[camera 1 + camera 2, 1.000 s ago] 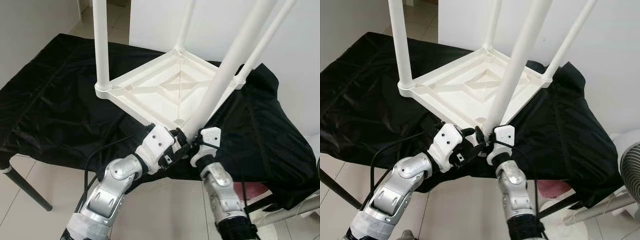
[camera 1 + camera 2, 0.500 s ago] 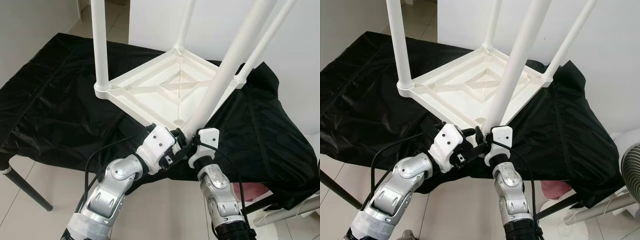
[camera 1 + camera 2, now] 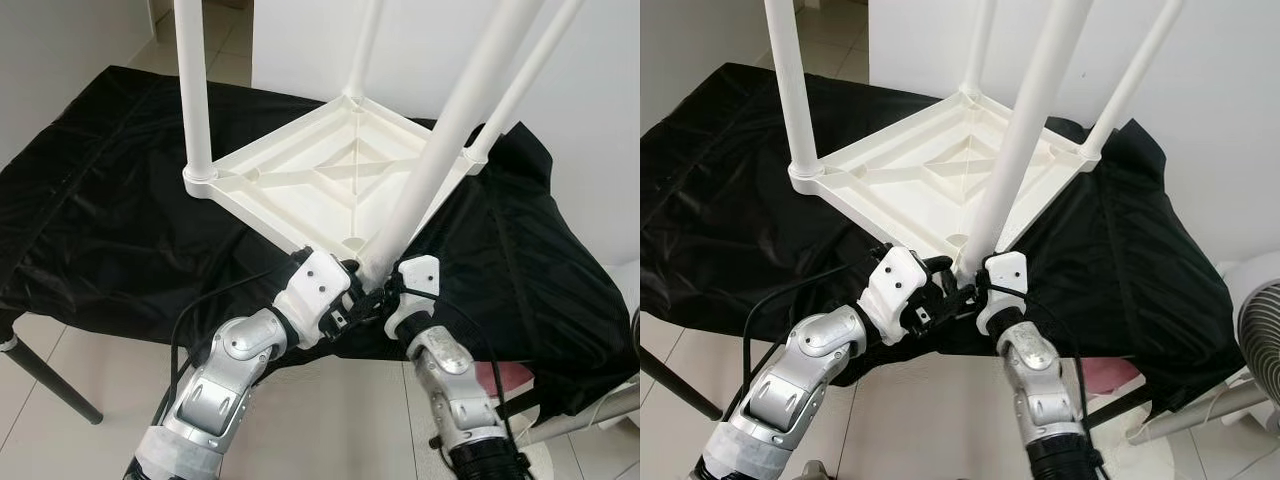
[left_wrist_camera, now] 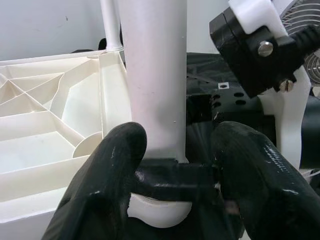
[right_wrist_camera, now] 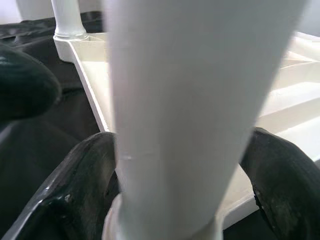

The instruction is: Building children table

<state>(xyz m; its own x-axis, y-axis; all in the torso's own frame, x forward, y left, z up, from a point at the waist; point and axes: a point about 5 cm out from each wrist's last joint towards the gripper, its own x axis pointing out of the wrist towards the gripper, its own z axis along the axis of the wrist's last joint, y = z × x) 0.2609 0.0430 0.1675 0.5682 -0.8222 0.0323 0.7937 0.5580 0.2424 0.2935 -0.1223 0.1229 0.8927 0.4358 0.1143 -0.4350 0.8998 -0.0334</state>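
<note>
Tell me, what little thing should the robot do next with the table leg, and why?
Probably turn the near leg with the right claw to screw it into its corner socket. Both claws, left claw and right claw, are around that leg near its base, the left one open, and the leg may not be fully seated.

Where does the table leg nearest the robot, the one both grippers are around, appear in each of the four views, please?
Left eye view: nearest leg slants from lower centre to top right.
Right eye view: same leg, just right of centre.
Left wrist view: upright between the black fingers.
Right wrist view: wide, blurred, central.
Shared landmark: white ribbed tabletop underside.
</note>
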